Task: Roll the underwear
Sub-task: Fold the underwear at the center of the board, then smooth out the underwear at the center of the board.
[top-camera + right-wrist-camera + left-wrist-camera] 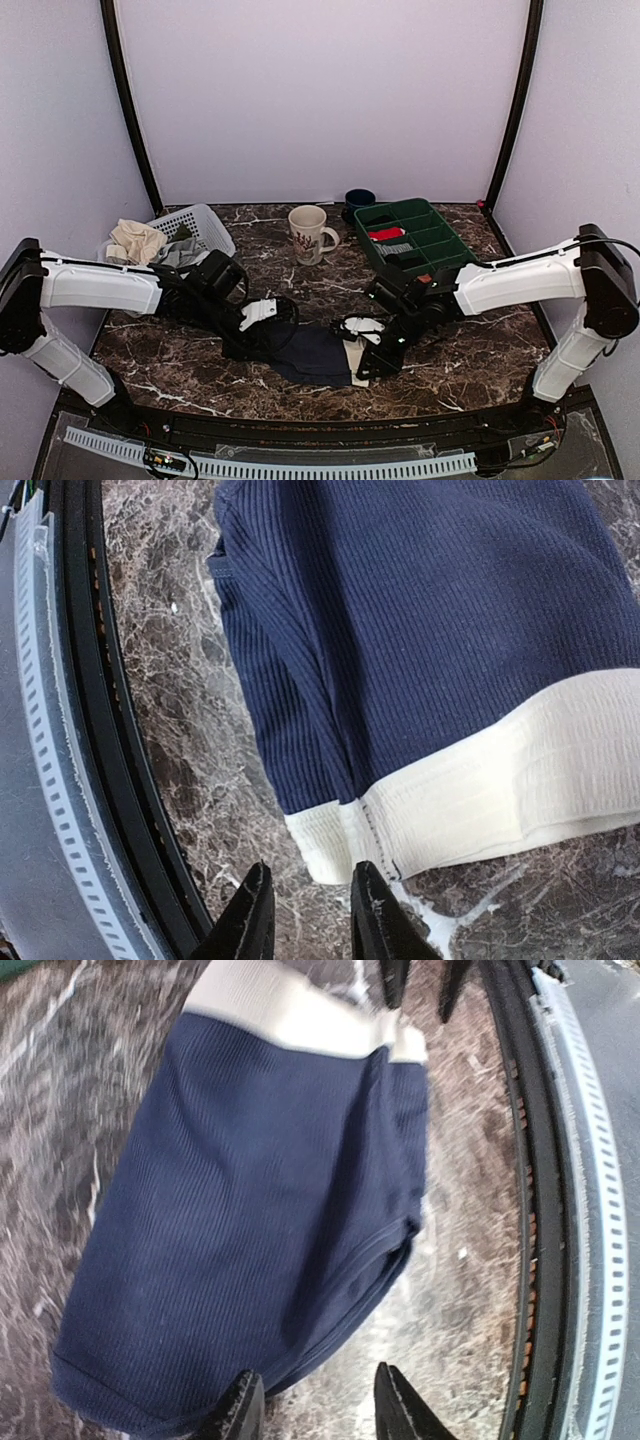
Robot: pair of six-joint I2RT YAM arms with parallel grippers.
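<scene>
Left gripper (315, 1372), right gripper (310, 870) both unclenched by underwear (310, 352); bundles (387, 235) in green tray (402, 206), cloths (137, 240) in basket (206, 226).

No lettering, label, brand or number can be read in any view; the reddish print on the mug (308, 235) is too small to make out, and the cream waistband of the underwear (480, 780) shows only plain ribbing and stitching

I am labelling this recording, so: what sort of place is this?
Probably a robot test booth staged for laundry work, not a home: plain pale walls enclose a marble-patterned table holding a white laundry basket of clothes, a green divided tray, and navy underwear.
</scene>
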